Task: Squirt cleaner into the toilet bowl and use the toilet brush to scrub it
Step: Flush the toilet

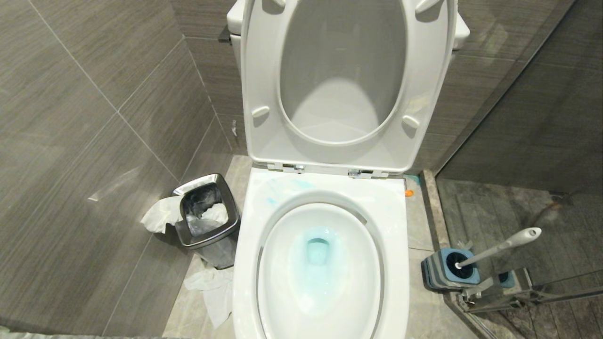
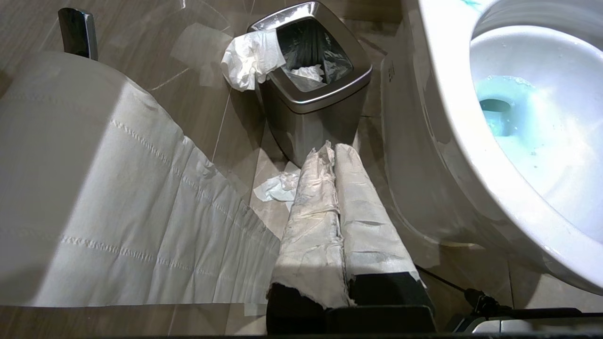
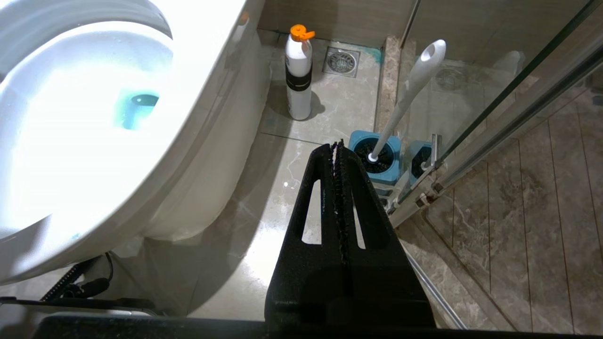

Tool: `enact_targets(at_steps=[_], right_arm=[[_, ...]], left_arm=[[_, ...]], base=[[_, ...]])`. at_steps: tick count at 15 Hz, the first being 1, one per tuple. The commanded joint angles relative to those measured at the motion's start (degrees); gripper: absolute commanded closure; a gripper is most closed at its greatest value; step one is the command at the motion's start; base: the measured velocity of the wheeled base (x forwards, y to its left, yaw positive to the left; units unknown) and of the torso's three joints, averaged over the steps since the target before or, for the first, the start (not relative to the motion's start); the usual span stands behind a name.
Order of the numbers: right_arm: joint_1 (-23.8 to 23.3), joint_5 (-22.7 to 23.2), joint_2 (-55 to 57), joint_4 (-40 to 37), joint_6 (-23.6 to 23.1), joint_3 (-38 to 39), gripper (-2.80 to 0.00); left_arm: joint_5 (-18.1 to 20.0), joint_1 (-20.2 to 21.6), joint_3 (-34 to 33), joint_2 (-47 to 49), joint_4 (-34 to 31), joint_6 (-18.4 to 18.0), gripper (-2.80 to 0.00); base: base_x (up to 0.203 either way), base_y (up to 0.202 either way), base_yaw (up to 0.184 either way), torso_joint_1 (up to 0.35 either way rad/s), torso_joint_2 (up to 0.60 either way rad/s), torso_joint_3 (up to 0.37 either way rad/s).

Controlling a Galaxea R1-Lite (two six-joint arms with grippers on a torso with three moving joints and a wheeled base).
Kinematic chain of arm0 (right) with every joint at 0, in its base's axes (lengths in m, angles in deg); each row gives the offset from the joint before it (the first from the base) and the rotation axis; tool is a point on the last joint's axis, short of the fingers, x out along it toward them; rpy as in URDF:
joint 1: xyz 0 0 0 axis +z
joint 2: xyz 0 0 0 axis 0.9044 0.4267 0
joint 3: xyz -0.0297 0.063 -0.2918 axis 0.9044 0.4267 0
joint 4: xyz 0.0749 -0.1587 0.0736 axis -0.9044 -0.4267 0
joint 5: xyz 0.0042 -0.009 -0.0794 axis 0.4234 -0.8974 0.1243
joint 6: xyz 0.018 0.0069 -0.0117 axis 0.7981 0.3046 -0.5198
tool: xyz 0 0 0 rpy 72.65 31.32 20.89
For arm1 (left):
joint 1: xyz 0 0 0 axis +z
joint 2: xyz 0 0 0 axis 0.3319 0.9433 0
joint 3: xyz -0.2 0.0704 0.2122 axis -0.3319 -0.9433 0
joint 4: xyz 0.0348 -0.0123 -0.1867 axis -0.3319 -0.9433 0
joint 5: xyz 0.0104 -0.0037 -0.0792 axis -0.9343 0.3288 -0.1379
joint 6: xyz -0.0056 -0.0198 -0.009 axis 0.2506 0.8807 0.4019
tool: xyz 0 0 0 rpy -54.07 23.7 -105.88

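Landmark: toilet bowl (image 1: pixel 320 263), seat and lid raised against the tank.

Nearest the robot, both arms sat low at the front of the bowl, one on each side; neither appeared in the head view. Left gripper (image 2: pixel 333 149): fingers pressed together, wrapped in pale paper or tape, holding nothing. Right gripper (image 3: pixel 337 146): bare black fingers closed flat on each other, also empty. Judged parked; no tool taken up yet.

A toilet-paper roll (image 2: pixel 70 165) filled the space left of the bowl near the left wrist camera, sheet hanging down.

Inside the bowl, cleaner (image 1: pixel 318 249) tinted the water pale blue around the drain. Fainter blue smears lay on the rim behind the opening, near the hinges. Judged: squirting looked done, scrubbing not begun.

Right of the bowl, toilet brush (image 1: pixel 499 247) stood in its blue holder (image 1: pixel 445 270) beside the glass shower door, handle leaning away from the bowl, free for the right arm. Bristle head mostly sunk in the holder.

Left of the bowl, waste bin (image 1: pixel 207 212) stood against the wall, tissue draped over its rim, more tissue on the floor.

Farther back, right of the bowl: white bottle (image 3: pixel 298 75) with orange cap, near a floor drain. Label unreadable; contents not determinable. In the head view only its cap showed.
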Motion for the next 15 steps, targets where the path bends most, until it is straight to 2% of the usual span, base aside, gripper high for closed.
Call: enact_targets(at_steps=[1,6,10,15], right_arm=[[0.0,0.0,0.0,0.0,0.0,0.0,0.00],[0.0,0.0,0.0,0.0,0.0,0.0,0.00],[0.0,0.0,0.0,0.0,0.0,0.0,0.00],[0.0,0.0,0.0,0.0,0.0,0.0,0.00]], left_arm=[[0.0,0.0,-0.1,0.1,0.0,0.0,0.00],[-0.2,0.0,-0.1,0.1,0.0,-0.4,0.00],[0.7,0.0,2.9,0.0,1.1,-6.5,0.00],[3.3,0.0,9.2,0.8,0.5,-9.9,0.00]], base=[[0.000,0.000,0.000,0.000,0.00,0.000],[0.000,0.000,0.000,0.000,0.00,0.000],[0.000,0.000,0.000,0.000,0.00,0.000],[0.000,0.000,0.000,0.000,0.00,0.000]])
